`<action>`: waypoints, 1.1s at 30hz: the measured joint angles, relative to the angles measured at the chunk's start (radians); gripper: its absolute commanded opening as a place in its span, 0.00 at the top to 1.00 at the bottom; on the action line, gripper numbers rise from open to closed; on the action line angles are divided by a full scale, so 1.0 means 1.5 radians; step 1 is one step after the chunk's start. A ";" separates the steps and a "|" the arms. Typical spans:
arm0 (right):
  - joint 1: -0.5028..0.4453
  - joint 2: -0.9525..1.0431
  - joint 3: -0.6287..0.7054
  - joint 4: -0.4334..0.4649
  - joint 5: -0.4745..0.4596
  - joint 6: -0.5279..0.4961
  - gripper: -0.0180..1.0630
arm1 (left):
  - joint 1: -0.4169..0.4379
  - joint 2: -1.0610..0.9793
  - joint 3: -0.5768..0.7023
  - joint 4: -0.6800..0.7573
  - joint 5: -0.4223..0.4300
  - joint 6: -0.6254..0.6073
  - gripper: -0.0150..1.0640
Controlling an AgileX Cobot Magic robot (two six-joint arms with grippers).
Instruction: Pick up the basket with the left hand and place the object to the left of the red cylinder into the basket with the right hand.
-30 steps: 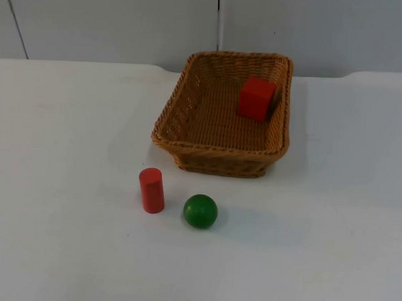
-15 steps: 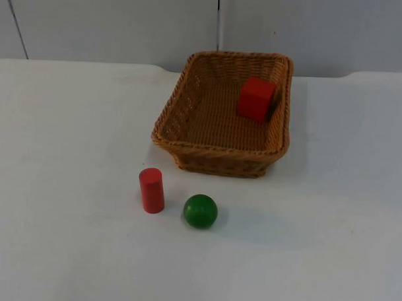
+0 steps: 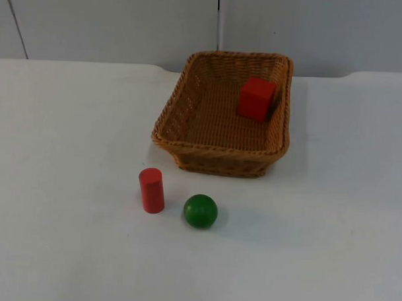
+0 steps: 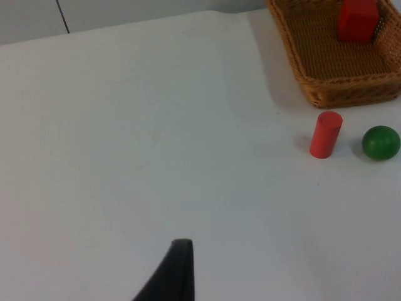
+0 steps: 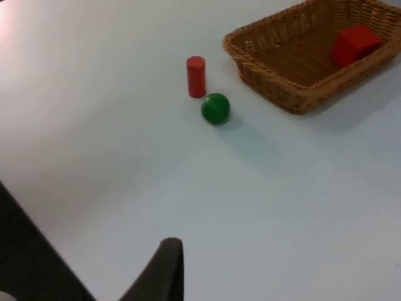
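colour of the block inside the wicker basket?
Red cube-shaped block, in the tan woven wicker basket; clearest in the top view.

The white table top (image 3: 69, 152) is bounded at 12 o'clock by the grey partition wall (image 3: 113, 22). A woven basket (image 3: 189, 107) is set on it toward 12 o'clock. An upright red cylinder (image 3: 151, 190) is stood toward 6 o'clock from the basket's near-left corner, and a green ball (image 3: 200, 210) is placed just beside it at its 3 o'clock, apart from it.

I see even, bright overhead light; the woven wicker basket (image 3: 222, 115) casts a soft shadow rightward on the white table (image 3: 69, 152).
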 measured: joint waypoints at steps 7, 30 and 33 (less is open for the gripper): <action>-0.131 0.000 0.000 0.001 0.000 0.000 0.01 | 0.000 0.000 0.000 0.000 -0.001 0.000 0.01; -0.445 0.000 0.000 0.002 0.000 0.000 0.01 | 0.000 0.000 0.000 0.000 -0.001 0.000 0.01; -0.448 0.000 0.000 0.002 0.000 0.000 0.01 | 0.000 0.000 0.000 0.000 -0.001 0.000 0.01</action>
